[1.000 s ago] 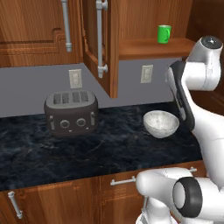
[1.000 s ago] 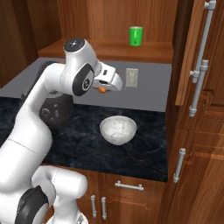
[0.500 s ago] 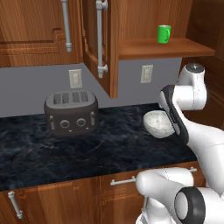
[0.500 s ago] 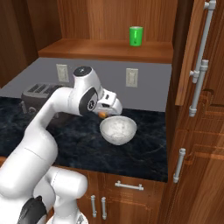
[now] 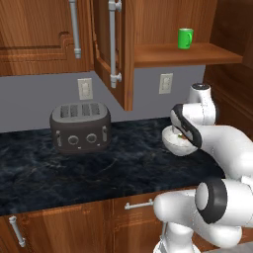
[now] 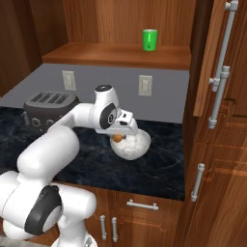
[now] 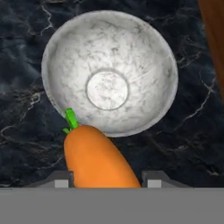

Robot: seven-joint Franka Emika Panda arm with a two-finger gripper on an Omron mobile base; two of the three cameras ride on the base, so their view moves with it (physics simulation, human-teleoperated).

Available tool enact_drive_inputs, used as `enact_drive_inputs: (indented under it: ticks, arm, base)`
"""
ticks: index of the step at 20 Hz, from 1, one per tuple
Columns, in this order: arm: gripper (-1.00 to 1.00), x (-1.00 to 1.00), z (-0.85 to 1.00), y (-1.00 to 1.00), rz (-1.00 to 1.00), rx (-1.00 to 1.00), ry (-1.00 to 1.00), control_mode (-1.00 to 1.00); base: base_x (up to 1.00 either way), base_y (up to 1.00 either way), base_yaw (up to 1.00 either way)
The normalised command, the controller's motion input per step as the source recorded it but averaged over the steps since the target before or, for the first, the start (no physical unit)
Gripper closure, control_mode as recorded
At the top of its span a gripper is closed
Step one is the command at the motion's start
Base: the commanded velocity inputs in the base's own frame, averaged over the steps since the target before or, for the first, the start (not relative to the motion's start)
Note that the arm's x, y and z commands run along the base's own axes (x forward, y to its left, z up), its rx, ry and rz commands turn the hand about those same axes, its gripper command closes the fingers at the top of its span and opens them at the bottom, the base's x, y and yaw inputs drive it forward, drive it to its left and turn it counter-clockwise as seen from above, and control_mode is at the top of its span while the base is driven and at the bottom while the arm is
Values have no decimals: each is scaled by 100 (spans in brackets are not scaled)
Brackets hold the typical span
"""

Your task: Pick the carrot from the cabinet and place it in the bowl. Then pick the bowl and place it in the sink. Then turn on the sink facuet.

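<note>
My gripper (image 6: pixel 122 137) is shut on the small orange carrot (image 7: pixel 96 158), whose green top points toward the bowl. It hangs just above the near rim of the round white mottled bowl (image 7: pixel 109 72), which stands upright and empty on the dark marble counter. From the right base the carrot (image 6: pixel 117 138) shows at the left edge of the bowl (image 6: pixel 132 146). From the left base the hand covers part of the bowl (image 5: pixel 177 144). The cabinet (image 5: pixel 118 54) stands with its door open above the counter. The sink and its faucet are out of view.
A dark toaster (image 5: pixel 80 127) stands on the counter to the left of the bowl. A green mug (image 5: pixel 185 38) sits on the open wooden shelf above. A tall cupboard with bar handles (image 6: pixel 219 91) rises at the right end of the counter.
The arm has come down from shelf height to just over the bowl, carrying the carrot with it. The bowl has stayed in place.
</note>
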Motion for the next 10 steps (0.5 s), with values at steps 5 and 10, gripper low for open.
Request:
enact_drive_inputs:
  ticks: [5, 10]
  arm:
    - [100, 31, -49, -31, 4, 0, 9, -100]
    - [100, 26, -61, -20, 4, 0, 0, -100]
  base:
    - [0, 0, 0]
    - [0, 0, 0]
